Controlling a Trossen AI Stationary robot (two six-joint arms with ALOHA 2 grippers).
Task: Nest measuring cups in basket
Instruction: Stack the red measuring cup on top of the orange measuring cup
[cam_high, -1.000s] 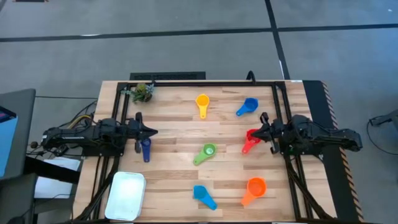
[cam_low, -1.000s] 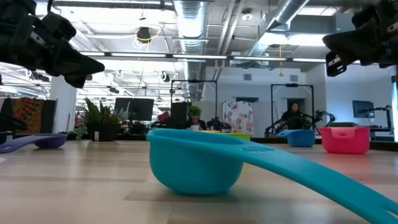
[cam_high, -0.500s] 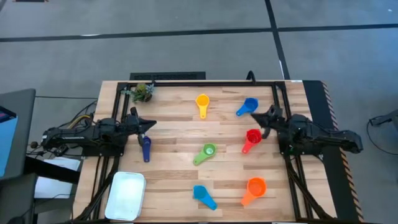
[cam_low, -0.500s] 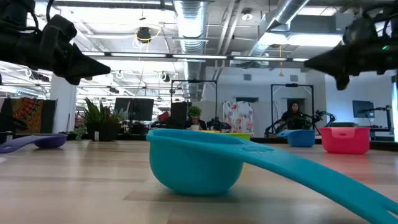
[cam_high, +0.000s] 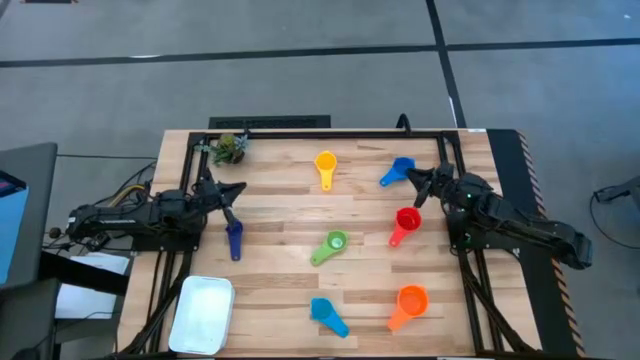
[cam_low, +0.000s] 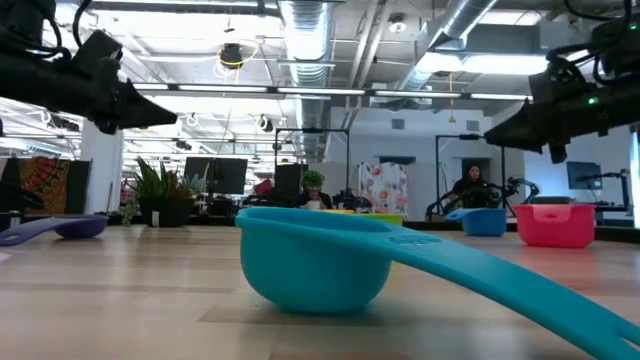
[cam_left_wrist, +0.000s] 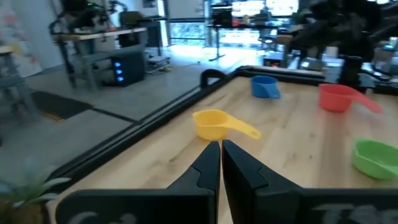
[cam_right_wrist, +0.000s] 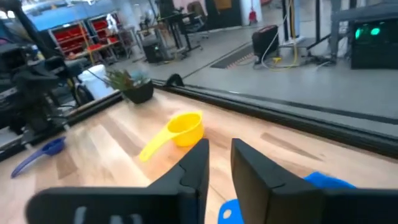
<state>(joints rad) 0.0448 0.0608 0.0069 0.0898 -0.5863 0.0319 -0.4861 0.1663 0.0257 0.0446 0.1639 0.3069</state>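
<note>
Lying loose on the wooden table (cam_high: 280, 215), seven measuring cups are seen, none in the basket (cam_high: 202, 314), which is set at the near-left corner, well apart from both grippers. Right gripper (cam_high: 413, 184) is held just beside the blue cup (cam_high: 398, 171), fingers parted a little, nothing gripped; red cup (cam_high: 404, 223) is near it, orange cup (cam_high: 408, 304) well apart. Left gripper (cam_high: 236, 188) is closed on nothing, with the dark blue cup (cam_high: 234, 240) close by. Yellow cup (cam_high: 325, 165), green cup (cam_high: 330, 246) and light blue cup (cam_high: 328, 315) are placed between the arms. A plant clump (cam_high: 230, 149) is seen near the left gripper.
</note>
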